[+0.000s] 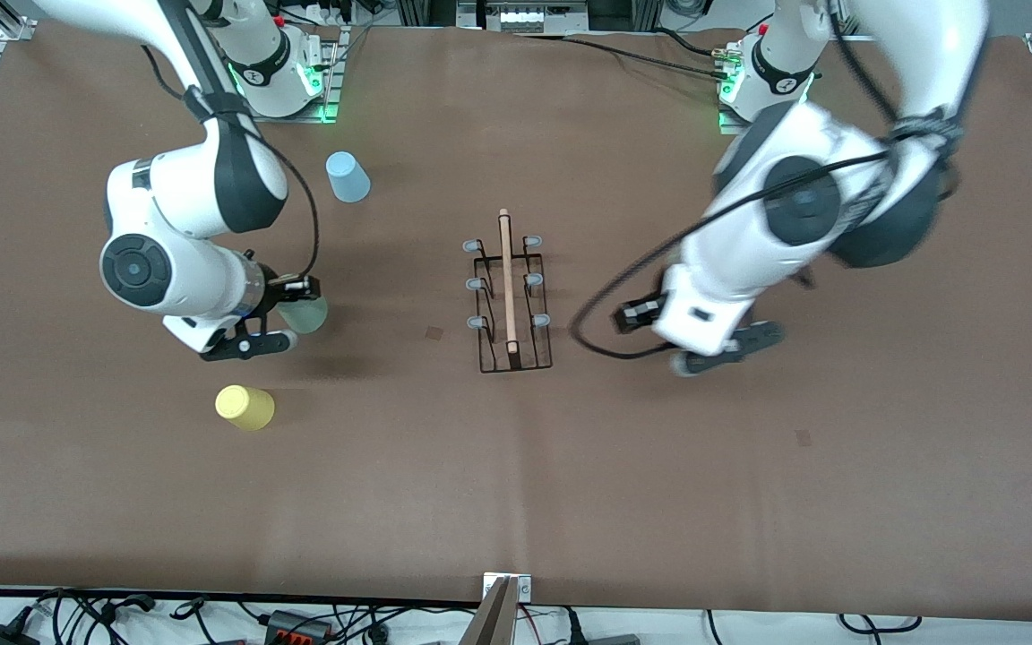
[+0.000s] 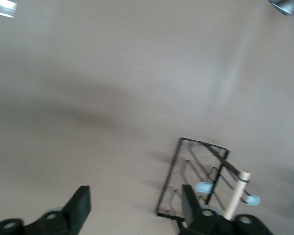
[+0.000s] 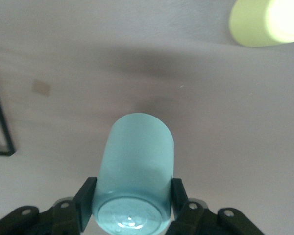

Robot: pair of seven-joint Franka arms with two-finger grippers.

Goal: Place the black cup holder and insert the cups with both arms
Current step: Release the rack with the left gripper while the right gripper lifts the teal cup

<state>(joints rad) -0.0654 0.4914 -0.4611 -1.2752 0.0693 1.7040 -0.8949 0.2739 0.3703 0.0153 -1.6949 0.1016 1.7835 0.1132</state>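
Observation:
The black cup holder point(image 1: 509, 300) stands upright on the brown mat at the middle of the table, its wooden rod point(image 1: 507, 278) on top; it also shows in the left wrist view point(image 2: 196, 176). My left gripper point(image 1: 726, 351) point(image 2: 134, 208) hangs open beside the holder, toward the left arm's end, with nothing between its fingers. My right gripper point(image 1: 288, 313) point(image 3: 132, 200) is shut on the pale green cup point(image 1: 305, 313) point(image 3: 137, 156), gripping near its base. The yellow cup point(image 1: 245, 408) point(image 3: 264, 22) and the light blue cup point(image 1: 348, 176) rest on the mat.
Both loose cups lie toward the right arm's end, the blue one near the right arm's base point(image 1: 274, 72). Cables and a metal post point(image 1: 503, 609) line the table edge nearest the front camera. A loop of black cable point(image 1: 606, 322) hangs from the left wrist.

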